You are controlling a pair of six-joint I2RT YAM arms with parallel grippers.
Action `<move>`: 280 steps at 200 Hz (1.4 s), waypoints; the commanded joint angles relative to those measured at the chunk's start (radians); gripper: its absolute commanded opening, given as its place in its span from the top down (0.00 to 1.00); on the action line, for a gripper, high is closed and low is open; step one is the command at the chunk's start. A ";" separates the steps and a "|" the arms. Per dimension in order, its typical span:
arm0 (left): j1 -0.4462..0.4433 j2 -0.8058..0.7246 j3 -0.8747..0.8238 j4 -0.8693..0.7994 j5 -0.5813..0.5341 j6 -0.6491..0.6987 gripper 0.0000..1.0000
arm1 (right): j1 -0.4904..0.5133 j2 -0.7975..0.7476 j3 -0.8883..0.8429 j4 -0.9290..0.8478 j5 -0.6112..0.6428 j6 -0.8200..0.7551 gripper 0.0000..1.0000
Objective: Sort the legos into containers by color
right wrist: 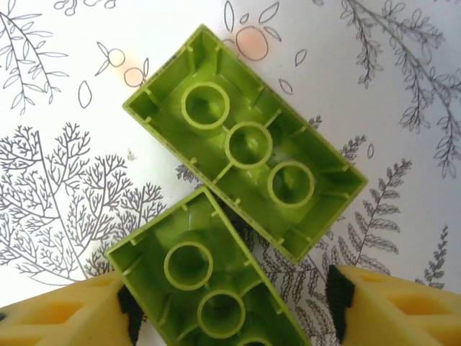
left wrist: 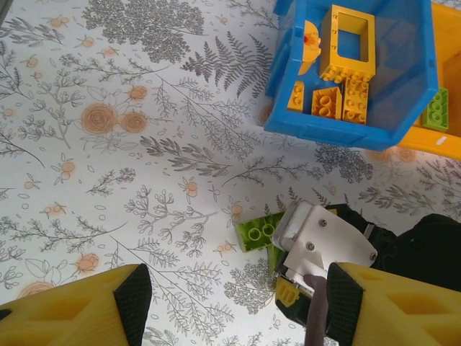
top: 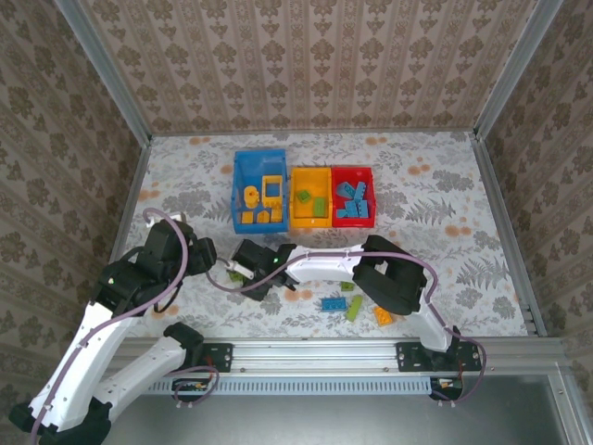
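Observation:
Two lime green legos lie upside down and corner to side on the table. My right gripper (right wrist: 230, 303) straddles the near one (right wrist: 194, 277). Its left pad touches that brick's corner and its right pad stands off with a gap. The far green brick (right wrist: 245, 144) lies free. My left gripper (left wrist: 238, 299) hangs open above the table with nothing between its fingers, looking down on the right gripper's head and a green brick (left wrist: 261, 231). From above, the right gripper (top: 243, 264) reaches left across the table and the left gripper (top: 199, 252) is beside it.
At the back stand a blue bin (top: 237, 190) with orange-yellow bricks, an orange-yellow bin (top: 294, 197) with green bricks, and a red bin (top: 353, 170) with blue bricks. Loose blue (top: 331, 303), green (top: 355, 309) and orange (top: 383, 316) bricks lie near the front.

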 commanded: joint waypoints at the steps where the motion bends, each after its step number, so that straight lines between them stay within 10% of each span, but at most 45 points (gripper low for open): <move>1: -0.006 0.001 -0.004 0.017 0.037 -0.008 0.31 | -0.005 -0.004 -0.002 -0.048 -0.043 -0.001 0.41; 65: -0.006 0.012 -0.024 0.051 0.066 0.000 0.32 | -0.007 -0.134 -0.135 -0.038 -0.038 0.022 0.75; 154: -0.057 0.179 -0.030 0.391 0.319 0.082 0.32 | -0.260 -0.502 -0.293 -0.034 -0.008 0.308 0.79; 280: -0.182 0.456 0.093 0.511 0.291 0.186 0.32 | -0.559 -0.065 0.214 -0.254 -0.171 0.609 0.71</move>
